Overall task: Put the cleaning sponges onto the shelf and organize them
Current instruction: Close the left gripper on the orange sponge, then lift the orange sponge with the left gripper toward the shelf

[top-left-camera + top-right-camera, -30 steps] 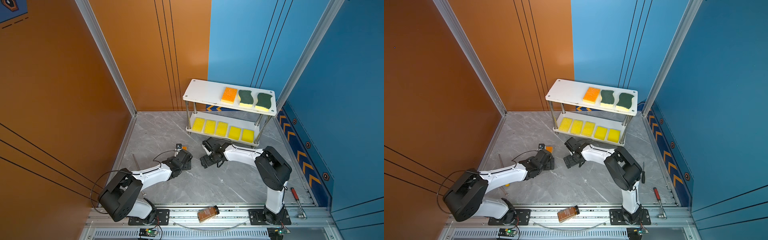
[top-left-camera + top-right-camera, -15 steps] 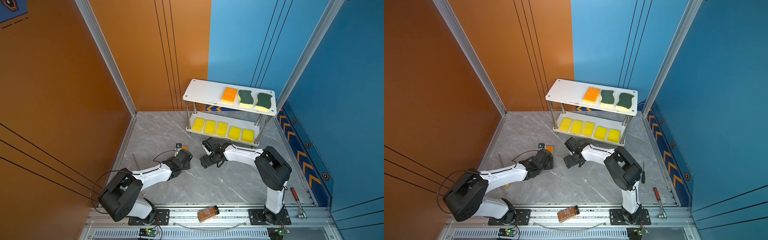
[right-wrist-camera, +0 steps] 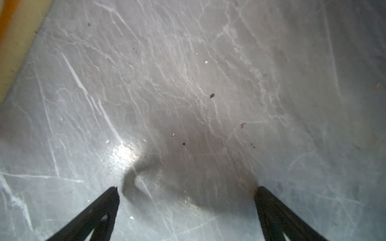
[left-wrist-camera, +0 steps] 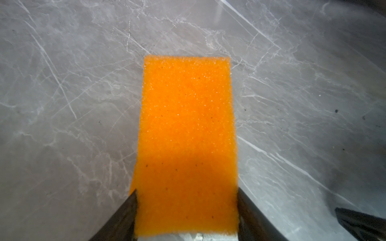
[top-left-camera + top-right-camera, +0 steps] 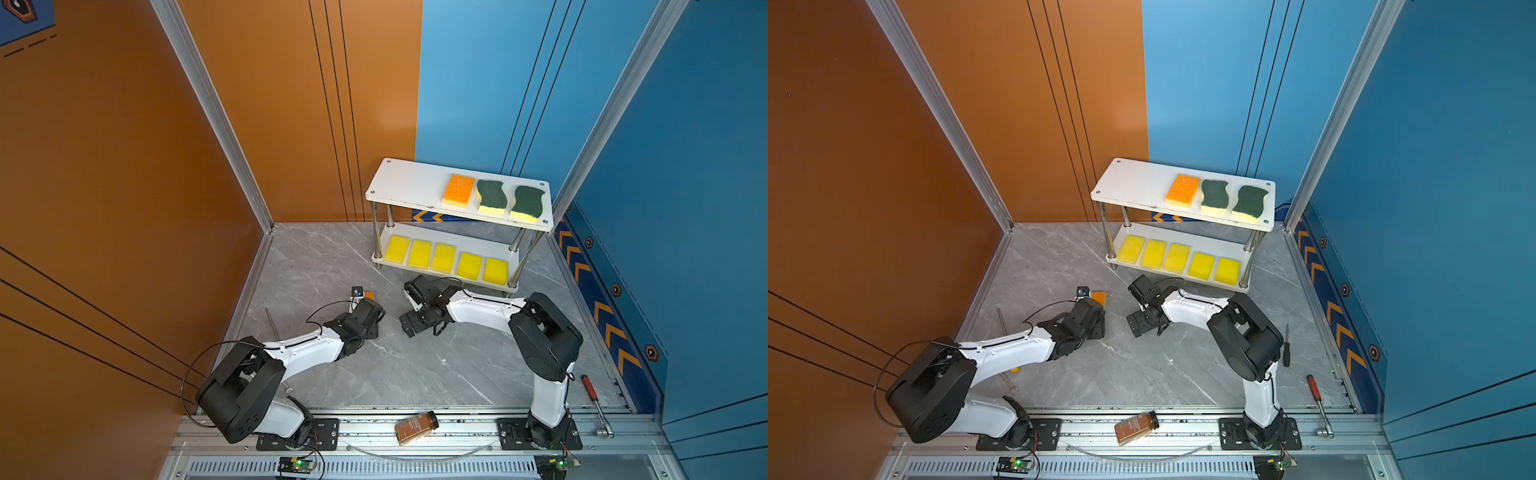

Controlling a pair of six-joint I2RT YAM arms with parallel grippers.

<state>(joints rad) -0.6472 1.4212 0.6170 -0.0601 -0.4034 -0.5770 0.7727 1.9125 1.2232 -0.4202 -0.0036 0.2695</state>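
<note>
The small two-tier shelf (image 5: pixel 407 183) (image 5: pixel 1133 183) of white boards on shiny metal posts stands at the back of the grey marble-patterned desk (image 5: pixel 415 374), close to the blue wall. On its top board, towards the right end, lie an orange-topped rectangular sponge with a yellow base (image 5: pixel 458 189) (image 5: pixel 1182 189) and two wavy dark-green-topped sponges (image 5: pixel 491 195) (image 5: pixel 528 200) side by side. The left part of that board is bare. On the lower board five all-yellow rectangular sponges sit in a row, from the leftmost (image 5: pixel 397 249) to the rightmost (image 5: pixel 495 271).

A second orange-topped sponge (image 4: pixel 187 135) (image 5: pixel 368 295) (image 5: pixel 1099 296) lies on top of another orange sponge on the desk, left of the shelf's front and well apart from it. The white-and-black left arm (image 5: pixel 307 349) reaches low to it. In the left wrist view its black fingers (image 4: pixel 125 217) press against the sponge's two long sides near one end, so the left jaws are grasping that sponge, which rests on the one beneath.

The right arm (image 5: pixel 482 309) bends down just in front of the shelf. Its dark fingers (image 3: pixel 100 212) stand wide apart over bare desk: the right jaws are released, with nothing between them. A blurred orange-and-cream edge (image 3: pixel 12 41) shows in a corner of the right wrist view; I cannot tell what it is.

A brown bottle with a black cap (image 5: pixel 416 427) (image 5: pixel 1137 427) lies on its side on the metal rail at the front, between the two arm bases. A red-handled tool (image 5: pixel 590 386) lies near the right arm's base.
</note>
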